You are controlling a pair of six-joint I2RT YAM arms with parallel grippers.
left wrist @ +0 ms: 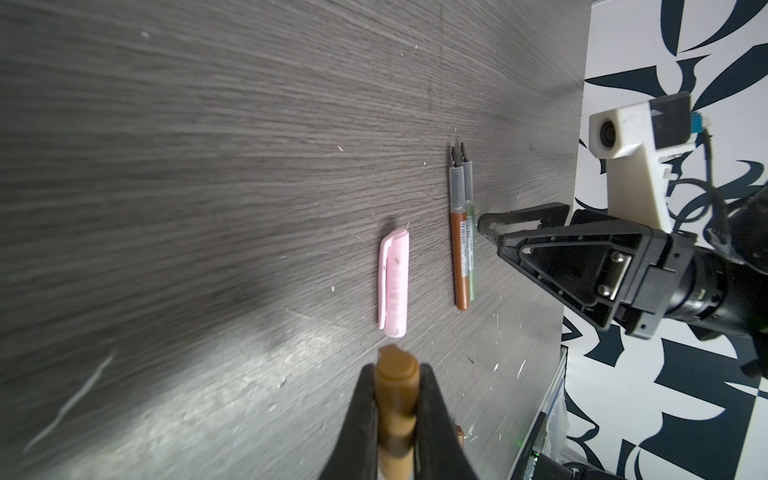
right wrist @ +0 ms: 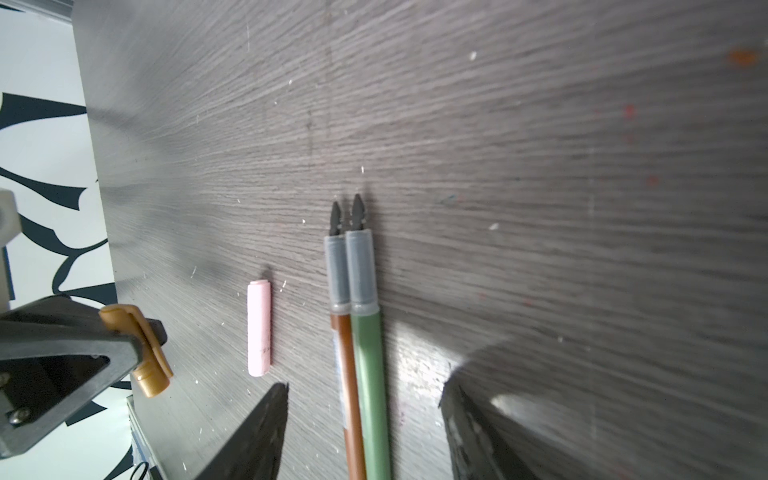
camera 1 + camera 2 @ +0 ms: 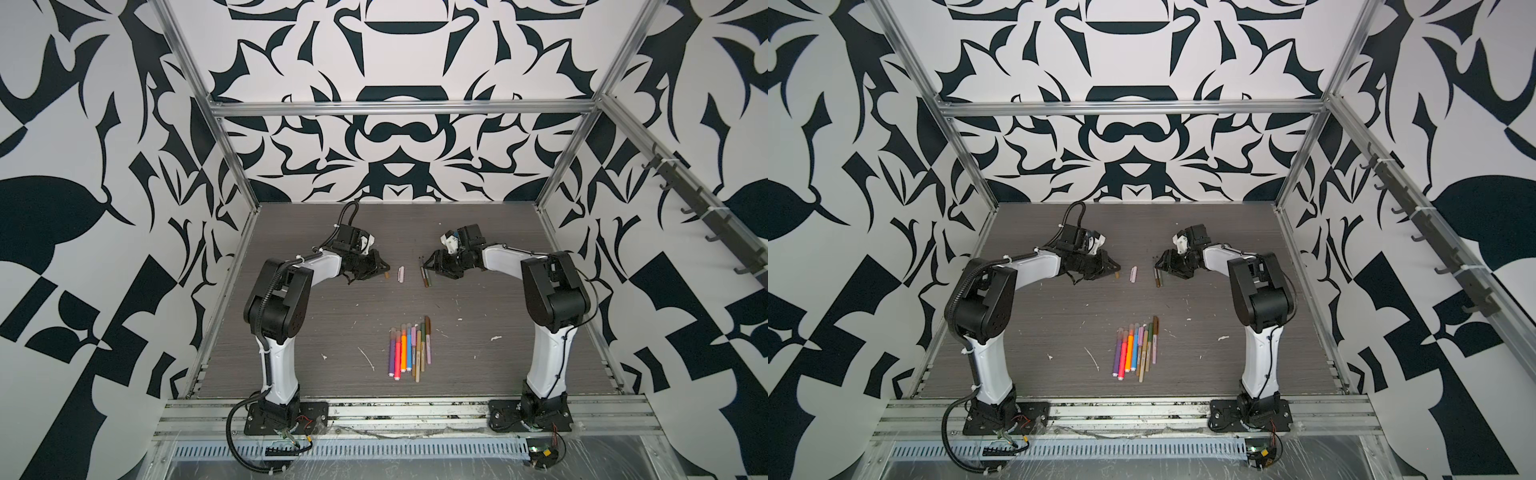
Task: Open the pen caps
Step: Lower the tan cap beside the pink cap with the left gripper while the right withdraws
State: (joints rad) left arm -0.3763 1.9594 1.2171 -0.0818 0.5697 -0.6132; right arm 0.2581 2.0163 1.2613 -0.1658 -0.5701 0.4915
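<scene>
Left wrist view is showing the left hand (image 1: 397, 370) clamping tight on a tan pen cap (image 1: 397, 399), which is sticking out past the fingertips. Just beyond it, toward the right, a pink pen cap (image 1: 392, 286) is lying loose on the table (image 3: 291, 332) at the far middle, between the two hands and touching neither. Right of the pink cap, a brown pen (image 2: 344, 374) and a green pen (image 2: 368, 357) are lying side by side and touching, both with bare dark nibs pointing to the far side. The right hand (image 2: 368, 388) is reaching in from the right with its jaws standing apart and gripping nothing. The two bare pens are showing between its fingers in the right wrist view. One fingertip is sitting just beside the green pen, though contact is hard to judge.

At the near middle of the table, well apart from both hands, the remaining pens (image 3: 409, 349) are lying in a tight row. Bright purple, pink, orange and blue ones are lying on the left and thinner muted ones on the right. They are looking capped, as far as both top views let me tell.

So the job is looking early. Two caps are off, the tan one needing only to be set down, and the whole near row is waiting.
</scene>
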